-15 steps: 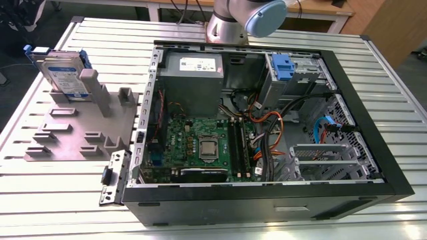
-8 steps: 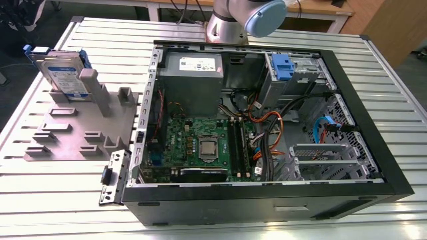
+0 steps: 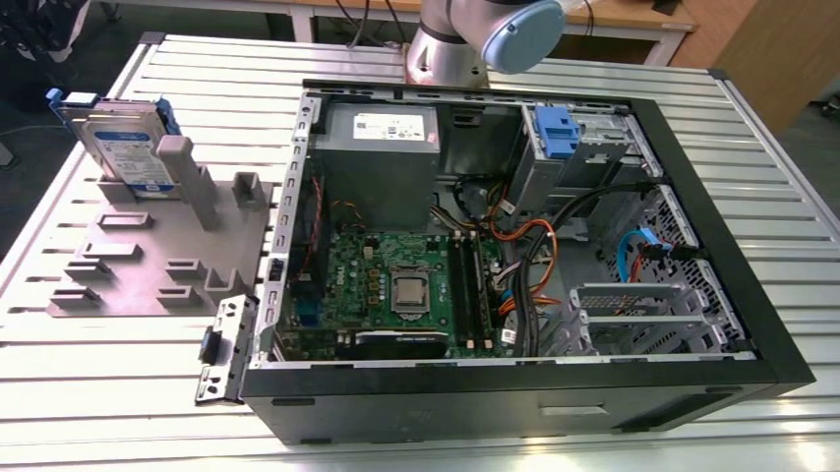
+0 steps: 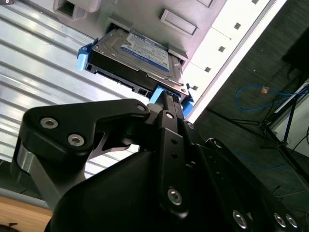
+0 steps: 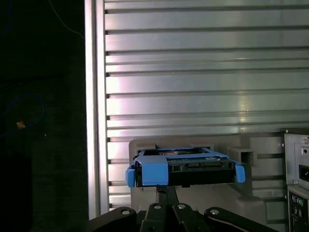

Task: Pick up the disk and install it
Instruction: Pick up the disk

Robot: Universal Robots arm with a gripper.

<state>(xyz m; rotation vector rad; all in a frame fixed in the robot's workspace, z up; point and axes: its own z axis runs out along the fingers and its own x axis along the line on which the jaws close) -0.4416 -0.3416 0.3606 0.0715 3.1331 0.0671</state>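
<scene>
Operator: Which step is judged to be in hand?

Observer: Pick-up, at its approach. The disk [image 3: 125, 147] is seen standing on edge in a slot of the grey tray [image 3: 145, 270], on the exterior view's left. The tray lies just beside the open computer case [image 3: 525, 393] on the slatted table [image 3: 788, 147]. In the exterior view the disk stands free, so it is taken as not yet grasped, and nothing as installed.

Operator: How is the claw held?

Observer: The gripper [image 5: 166, 191] is pointed at the disk's blue-framed end in both wrist views. Its fingers are seen drawn together into one narrow stem, clenched on nothing. Whether the tips touch the frame cannot be told from the wrist views alone; contact is judged unlikely.

Operator: What is called for by the next move?

Observer: By judgement, the jaws would have to be parted wider than the frame, squared to it, and closed on its sides. A straight pull out of the slot is called for. The disk is hemmed by the tray's posts [image 3: 195, 197] and could be jammed if tilted.
</scene>
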